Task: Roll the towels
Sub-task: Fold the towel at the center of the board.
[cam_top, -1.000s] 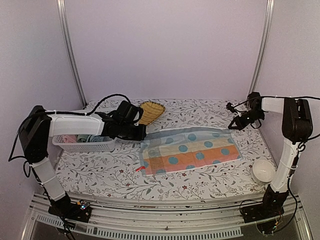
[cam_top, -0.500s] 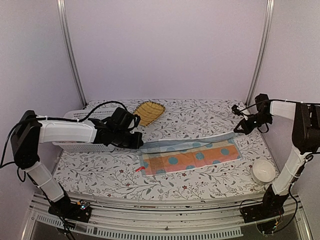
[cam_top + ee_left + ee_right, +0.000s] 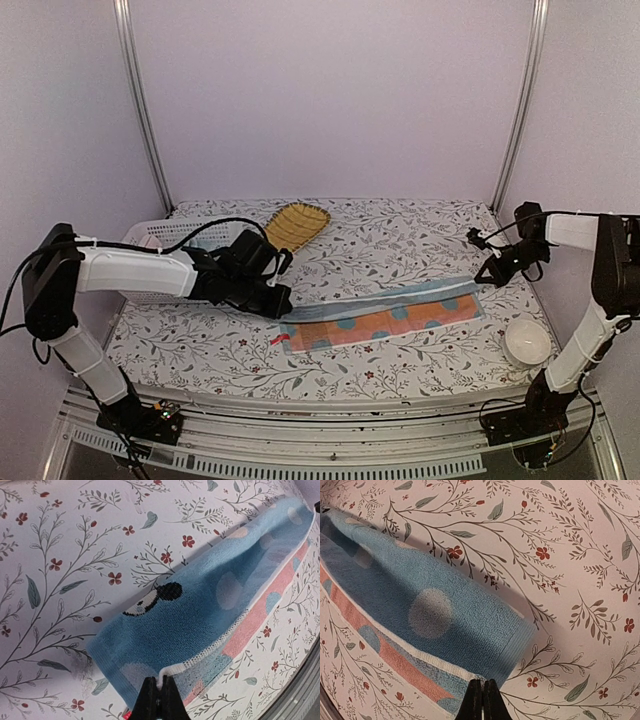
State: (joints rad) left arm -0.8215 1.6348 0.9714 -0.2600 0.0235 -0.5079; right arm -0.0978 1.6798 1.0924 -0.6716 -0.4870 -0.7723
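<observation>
Above floral surface [image 3: 400, 240]: left jaws, right jaws clamped tight on printed towel [image 3: 380, 318], far edge lifted. We'd lower both corners level onto near hem.

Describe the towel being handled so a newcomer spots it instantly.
On the floral table, look at the front middle. The towel is the long cloth strip there, its ends pinched by the left fingers and right fingers. Only it is blue with an orange band, unlike the yellow tray, white basket and white bowl.
</observation>
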